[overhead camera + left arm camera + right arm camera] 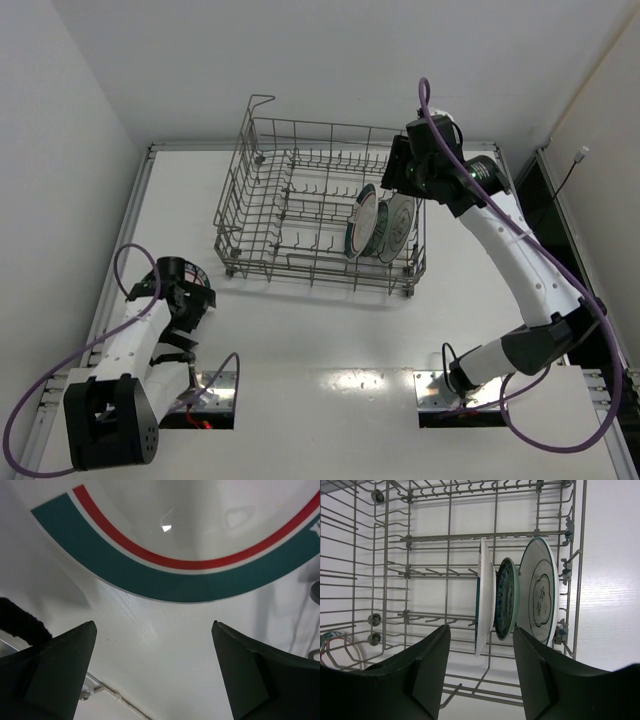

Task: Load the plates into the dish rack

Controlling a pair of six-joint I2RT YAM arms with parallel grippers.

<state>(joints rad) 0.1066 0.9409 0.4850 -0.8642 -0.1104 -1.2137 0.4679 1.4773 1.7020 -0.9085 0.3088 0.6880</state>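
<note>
Three of the plates stand on edge between the tines at the right end of the dish rack (232, 200). A white one with a banded rim (484, 597) is innermost, the smaller teal patterned plate (506, 597) sits just beside it, and the pale grey patterned plate (539, 592) is nearest the rack's right wall. They are upright and parallel, so each takes only one slot and the tines keep it from tipping. The right gripper (481, 635) hangs over that end of the rack with its jaws apart and nothing between them. It looks straight down the row, most likely having let go there. The last plate (170, 540), white with a green and red rim band, lies flat on the table (330, 340) close to the rack, off its near left side. The left gripper (154, 625) is poised just short of that plate's rim, spread wide and empty, probably to take the edge. I judge the task about three-quarters done.
</note>
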